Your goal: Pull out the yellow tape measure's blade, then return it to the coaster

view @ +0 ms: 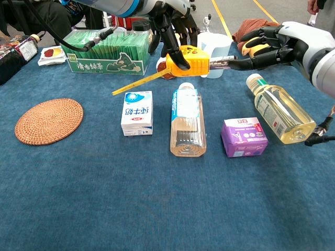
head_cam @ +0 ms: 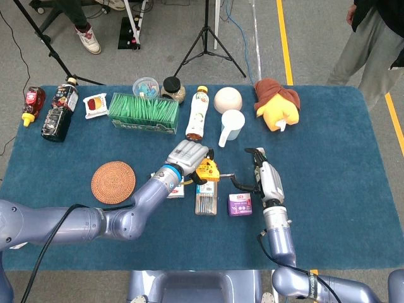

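Observation:
My left hand (view: 170, 29) (head_cam: 185, 156) grips the yellow tape measure (view: 194, 59) (head_cam: 206, 169) from above and holds it in the air over the lying bottle. A stiff yellow strip (view: 137, 83) juts from the case's left end, slanting down-left. A short silvery strip (view: 220, 63) comes out of the case's right end. The fingertips of my right hand (view: 272, 47) (head_cam: 255, 175) pinch the end of it. The round woven coaster (view: 48, 121) (head_cam: 113, 182) lies bare at the left, well apart from both hands.
Below the tape measure lie a milk carton (view: 137, 113), a clear bottle (view: 187, 120), a purple box (view: 243, 136) and an oil bottle (view: 280, 109). A green tea box (view: 102, 55), a jar, a white cup (head_cam: 231, 125) and a plush toy (head_cam: 276, 104) line the back.

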